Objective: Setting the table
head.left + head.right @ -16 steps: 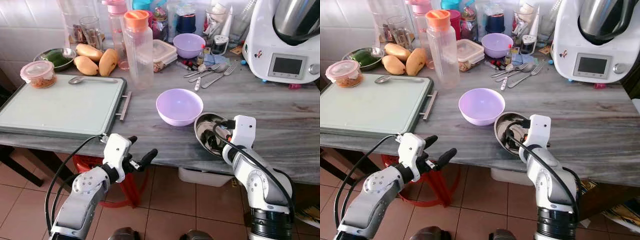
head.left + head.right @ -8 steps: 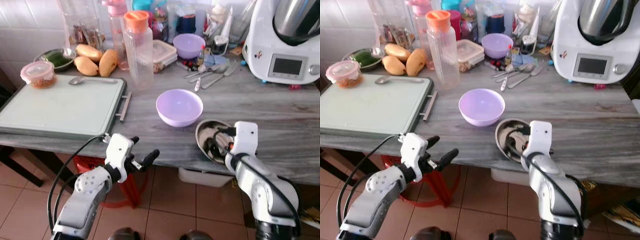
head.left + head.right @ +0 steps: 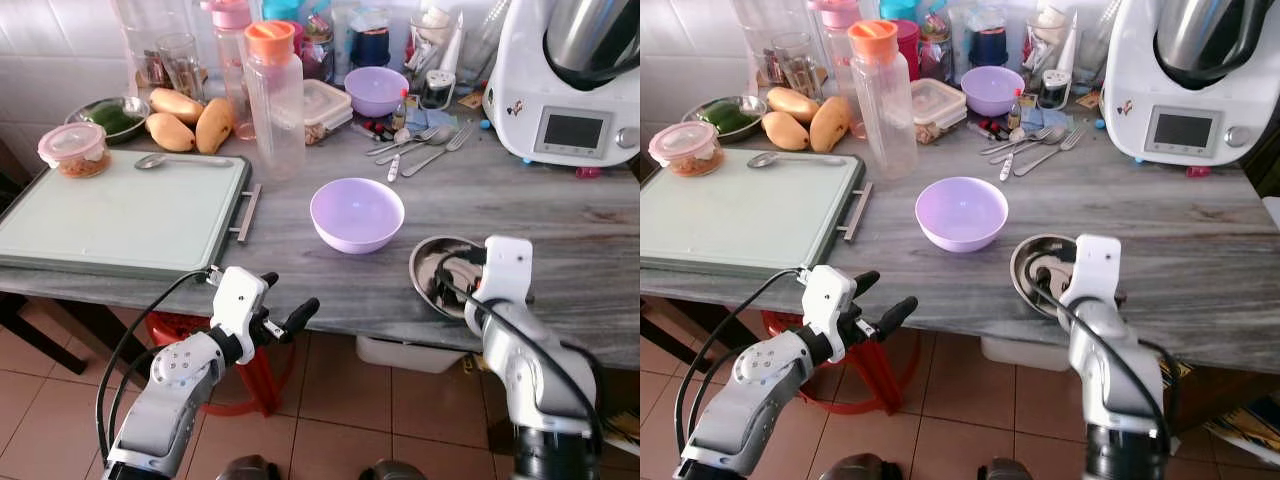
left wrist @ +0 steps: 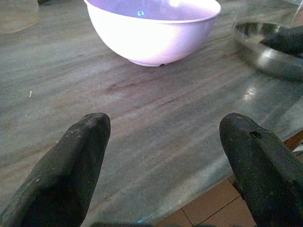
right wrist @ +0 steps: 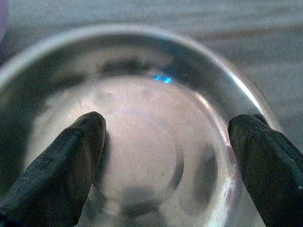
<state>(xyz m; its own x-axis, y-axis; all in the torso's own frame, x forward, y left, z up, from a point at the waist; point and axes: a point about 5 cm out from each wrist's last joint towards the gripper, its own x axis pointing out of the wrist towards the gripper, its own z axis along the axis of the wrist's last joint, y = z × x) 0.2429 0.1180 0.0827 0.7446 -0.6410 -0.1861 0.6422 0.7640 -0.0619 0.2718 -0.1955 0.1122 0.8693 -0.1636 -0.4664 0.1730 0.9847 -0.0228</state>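
Observation:
A lilac plastic bowl stands upright in the middle of the grey counter. To its right, close to the front edge, lies a steel bowl. My right gripper reaches down into it. In the right wrist view its two fingers are spread wide and open, one inside the steel bowl and the other by its rim. My left gripper hangs open just above the counter's front edge, holding nothing. It points at the lilac bowl.
A green tray with a spoon fills the left of the counter. Behind stand an orange-capped bottle, mangoes, a second lilac bowl, loose cutlery and a white kitchen machine. A red stool stands below.
The steel bowl has slid right along the counter with my right gripper, away from the lilac bowl, and lies flatter. The left arm has hardly moved.

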